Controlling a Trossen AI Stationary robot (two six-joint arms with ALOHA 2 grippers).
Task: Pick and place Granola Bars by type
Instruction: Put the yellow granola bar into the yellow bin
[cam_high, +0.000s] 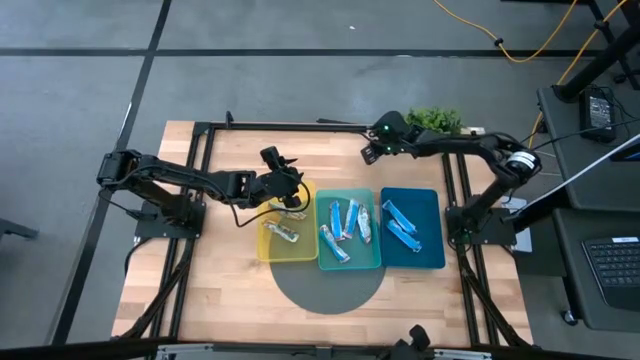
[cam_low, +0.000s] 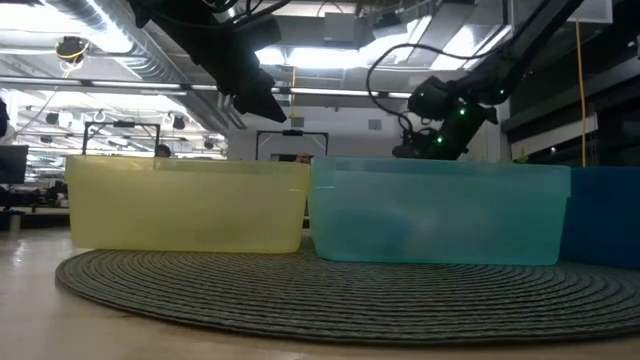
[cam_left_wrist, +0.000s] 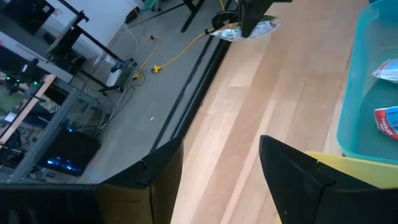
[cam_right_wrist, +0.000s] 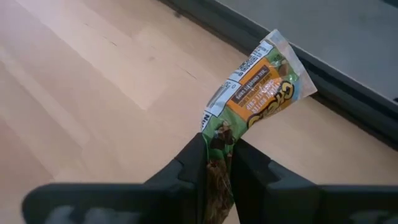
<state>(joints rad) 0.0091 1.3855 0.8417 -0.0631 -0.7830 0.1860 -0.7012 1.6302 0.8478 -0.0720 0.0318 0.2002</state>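
With left gripper (cam_high: 293, 196) spread empty over the yellow tray (cam_high: 268, 246), keep right gripper (cam_right_wrist: 219, 163) pinched on the green-orange bar (cam_right_wrist: 258, 81) above bare table (cam_high: 240, 140) behind the teal tray (cam_high: 335, 264), lift clear, carry over a rim, then release low.

Lighting: even and fairly bright overhead illumination, with ceiling strip lights (cam_low: 330, 55) glaring white across the upper centre of the low view and rendering the arms there as near-silhouettes. Shadows: soft and short beneath the trays on the wooden table (cam_high: 220, 290) in the high view. Focus: the near woven mat (cam_low: 330, 290) looks slightly soft, and the wrapper (cam_right_wrist: 258, 87) in the right wrist view is perhaps mildly blurred.
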